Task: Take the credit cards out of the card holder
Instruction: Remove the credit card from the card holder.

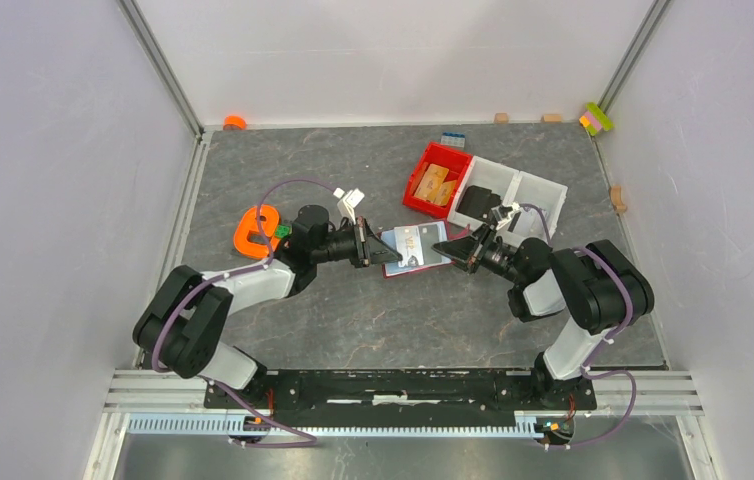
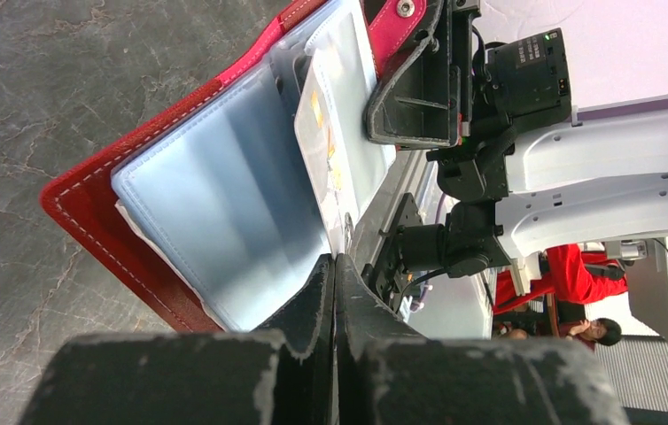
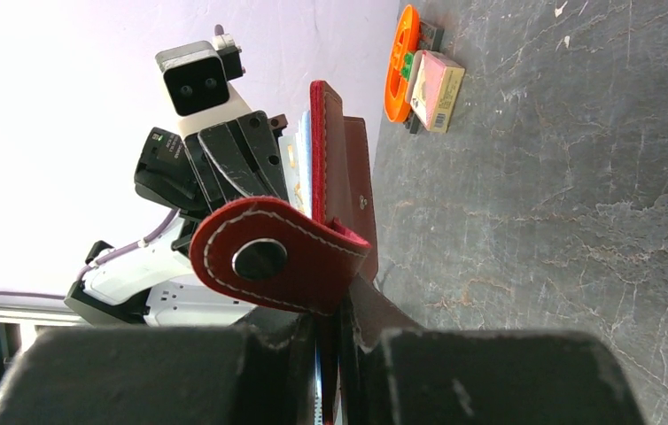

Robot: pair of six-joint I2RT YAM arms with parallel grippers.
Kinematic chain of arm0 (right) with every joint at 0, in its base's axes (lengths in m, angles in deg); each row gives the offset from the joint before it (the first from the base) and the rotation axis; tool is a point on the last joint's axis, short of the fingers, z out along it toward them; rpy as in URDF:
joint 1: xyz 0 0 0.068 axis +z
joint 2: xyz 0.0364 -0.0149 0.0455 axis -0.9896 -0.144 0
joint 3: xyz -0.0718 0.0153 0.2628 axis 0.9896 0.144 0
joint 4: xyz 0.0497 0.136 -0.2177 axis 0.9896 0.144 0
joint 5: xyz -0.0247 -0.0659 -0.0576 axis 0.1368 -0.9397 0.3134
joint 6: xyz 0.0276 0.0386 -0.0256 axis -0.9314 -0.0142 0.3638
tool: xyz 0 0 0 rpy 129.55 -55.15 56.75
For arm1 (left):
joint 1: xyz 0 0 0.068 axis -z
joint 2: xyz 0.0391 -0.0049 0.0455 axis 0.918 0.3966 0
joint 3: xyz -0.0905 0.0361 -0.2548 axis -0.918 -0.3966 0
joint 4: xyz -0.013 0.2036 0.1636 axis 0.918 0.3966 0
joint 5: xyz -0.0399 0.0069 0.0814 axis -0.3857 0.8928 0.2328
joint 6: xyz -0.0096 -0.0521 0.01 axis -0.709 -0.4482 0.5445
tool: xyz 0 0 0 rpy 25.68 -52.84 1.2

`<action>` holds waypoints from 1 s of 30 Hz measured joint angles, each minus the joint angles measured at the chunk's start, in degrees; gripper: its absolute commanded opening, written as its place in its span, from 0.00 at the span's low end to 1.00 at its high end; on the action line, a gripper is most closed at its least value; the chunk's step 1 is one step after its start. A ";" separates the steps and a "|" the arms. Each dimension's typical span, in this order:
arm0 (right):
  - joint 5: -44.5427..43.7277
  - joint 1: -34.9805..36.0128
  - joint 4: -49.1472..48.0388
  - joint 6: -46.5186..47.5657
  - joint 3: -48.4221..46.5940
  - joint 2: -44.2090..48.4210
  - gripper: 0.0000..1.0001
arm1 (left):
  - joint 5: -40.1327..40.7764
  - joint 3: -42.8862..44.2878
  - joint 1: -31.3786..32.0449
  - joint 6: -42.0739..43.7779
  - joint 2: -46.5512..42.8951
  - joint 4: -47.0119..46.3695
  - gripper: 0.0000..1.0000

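the card holder (image 1: 416, 248) sits open near the middle of the grey desk (image 1: 353, 320), caught between the two arms — the left end effector (image 1: 393, 257) on its left edge, the right end effector (image 1: 450, 246) on its right edge. seen from the wrist cameras the holder is not lying flat: its dark red cover is tilted up off the desk, with light blue clear sleeves fanned out inside it. credit cards (image 2: 325, 155) sit in the sleeves, and one pale card with orange marks is out in front of the plastic

the left end effector's jaws are pressed fully together at the near edge of the sleeves. the corner of the pale card is nipped between them. the right end effector's jaws are drawn in to a thin slit, clamped on the opposite edge of the holder's cover — just beside the red snap tab (image 3: 260, 257), which hangs in front of its fingers

behind the holder stands a red bin (image 1: 425, 210) with gold-coloured cards in it, touching a white two-part tray (image 1: 536, 188) on its right. an orange plastic piece (image 1: 256, 231) lies on the desk to the left, beside the left arm
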 measured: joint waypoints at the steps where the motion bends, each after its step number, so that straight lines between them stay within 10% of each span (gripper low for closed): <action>1: -0.09 0.00 0.00 0.02 0.00 0.00 0.02 | 0.04 0.00 0.00 -0.02 -0.04 -0.02 0.06; 15: -0.11 1.70 0.02 -0.02 0.33 0.02 0.00 | -3.72 -0.70 -0.11 -5.40 5.62 -10.16 0.31; 20: -0.11 2.29 0.00 0.02 0.33 0.02 0.00 | -3.96 -0.70 -0.13 -5.79 5.62 -10.51 0.04; 30: -0.96 2.32 0.00 5.53 0.50 0.02 0.02 | 9.86 -2.97 -1.73 1.86 -11.52 6.40 0.02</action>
